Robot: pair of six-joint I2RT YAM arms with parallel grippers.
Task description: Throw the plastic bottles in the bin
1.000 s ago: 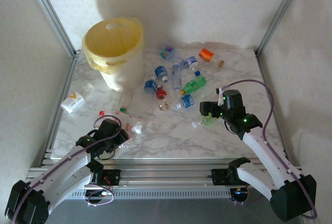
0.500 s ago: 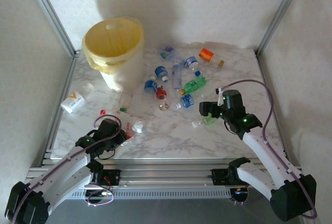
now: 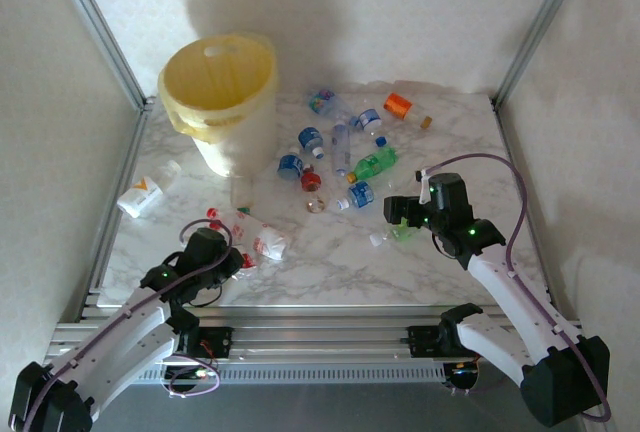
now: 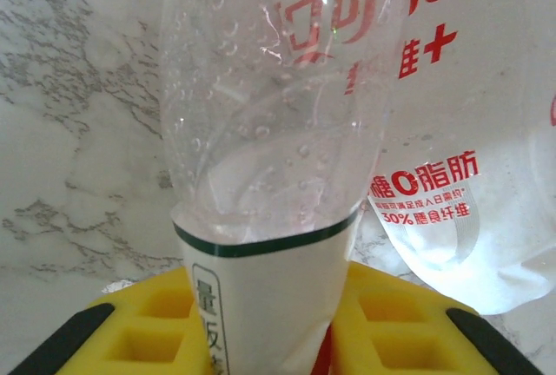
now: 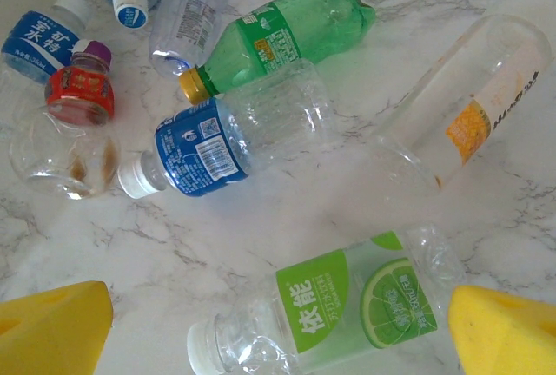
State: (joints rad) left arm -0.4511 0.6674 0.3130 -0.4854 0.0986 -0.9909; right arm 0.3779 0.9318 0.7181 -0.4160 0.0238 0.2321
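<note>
Grasp step: left pincer (image 4: 269, 327) clamped tight on clear bottle (image 4: 261, 132), counter (image 3: 330, 262) 7 o'clock. Bin (image 3: 220, 82) at 11 o'clock. Right pincer (image 5: 278, 323) wide open, empty, above lime bottle (image 5: 347, 301). Next, likely: lift, swing over bin, release.

a robot test cell in a lab, going by how everything is built. the work surface is a marble-patterned table (image 3: 330, 262) boxed in on three sides by plain white wall panels (image 3: 420, 12), set in bare aluminium frame posts (image 3: 97, 27). a slotted aluminium rail (image 3: 320, 337) runs along the near edge. bolted to it are a white left arm (image 3: 120, 327) and a white right arm (image 3: 510, 292). a purple cable (image 3: 515, 214) loops off the right arm, and small green indicator lights (image 3: 430, 220) glow on the joints. crushed plastic bottles (image 3: 372, 164) lie scattered over the marble near a pale-yellow lined bin (image 3: 225, 102).
</note>
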